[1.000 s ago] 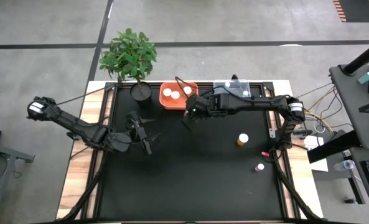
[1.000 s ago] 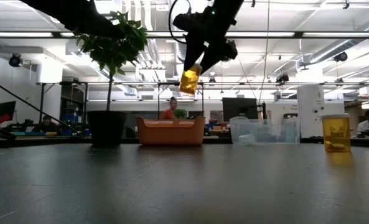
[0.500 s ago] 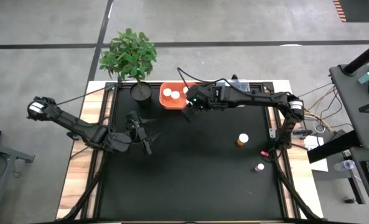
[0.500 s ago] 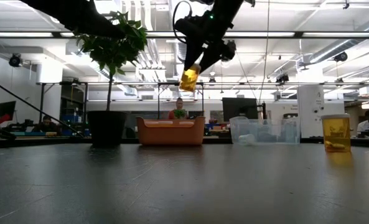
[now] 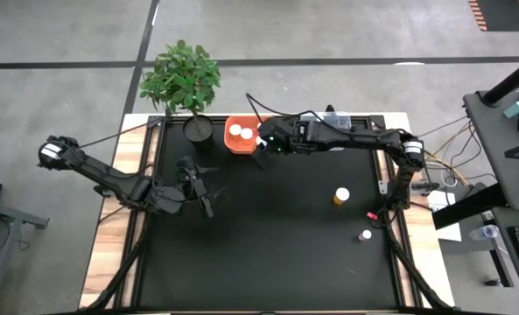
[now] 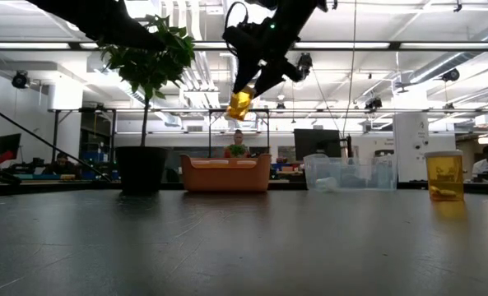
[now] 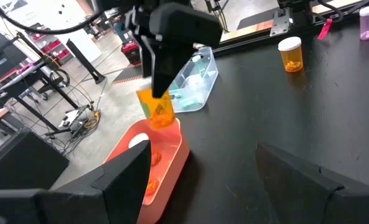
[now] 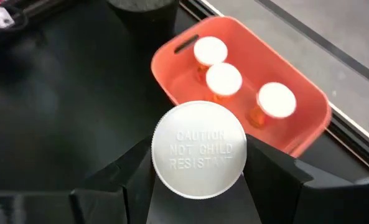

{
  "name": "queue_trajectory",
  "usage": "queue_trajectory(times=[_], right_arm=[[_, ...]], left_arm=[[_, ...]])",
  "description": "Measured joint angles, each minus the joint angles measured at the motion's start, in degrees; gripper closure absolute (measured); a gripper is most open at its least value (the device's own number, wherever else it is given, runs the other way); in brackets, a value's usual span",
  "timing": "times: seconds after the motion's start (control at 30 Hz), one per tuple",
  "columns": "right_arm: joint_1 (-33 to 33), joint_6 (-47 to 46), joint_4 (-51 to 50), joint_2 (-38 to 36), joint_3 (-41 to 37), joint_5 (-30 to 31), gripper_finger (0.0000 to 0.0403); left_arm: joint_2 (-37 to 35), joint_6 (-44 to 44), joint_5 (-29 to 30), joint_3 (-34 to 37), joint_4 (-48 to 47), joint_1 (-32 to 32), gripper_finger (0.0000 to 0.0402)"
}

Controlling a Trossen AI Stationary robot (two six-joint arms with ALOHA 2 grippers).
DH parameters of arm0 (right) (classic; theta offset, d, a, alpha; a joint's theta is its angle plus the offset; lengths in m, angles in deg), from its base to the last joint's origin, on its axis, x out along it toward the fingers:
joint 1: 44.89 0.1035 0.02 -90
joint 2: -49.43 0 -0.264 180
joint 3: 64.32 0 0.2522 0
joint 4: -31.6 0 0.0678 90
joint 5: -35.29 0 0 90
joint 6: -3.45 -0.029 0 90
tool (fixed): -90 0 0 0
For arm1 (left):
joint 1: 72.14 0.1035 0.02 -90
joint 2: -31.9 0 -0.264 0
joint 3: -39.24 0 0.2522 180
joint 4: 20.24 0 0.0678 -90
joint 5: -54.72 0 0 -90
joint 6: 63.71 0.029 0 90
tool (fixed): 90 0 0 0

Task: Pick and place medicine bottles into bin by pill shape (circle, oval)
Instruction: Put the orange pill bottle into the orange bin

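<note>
The fingers of the right gripper [image 6: 245,89] are clamped on an amber medicine bottle [image 6: 239,104] with a white cap [image 8: 200,149], held in the air just beside the near edge of the orange bin [image 5: 244,136]. Three white-capped bottles [image 8: 224,79] are seen standing inside the orange bin. The left gripper [image 5: 196,184] is held with fingers spread and empty, well apart from the orange bin.

overhead, table-level, two wrist views — close
</note>
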Motion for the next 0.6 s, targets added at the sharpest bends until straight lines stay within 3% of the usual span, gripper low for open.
queue_trajectory(times=[0.6], right_arm=[[-2.0,3.3,2.9,4.3,3.1,-1.3,0.0199]], left_arm=[[0.0,0.0,0.0,0.0,0.0,0.0,0.0132]])
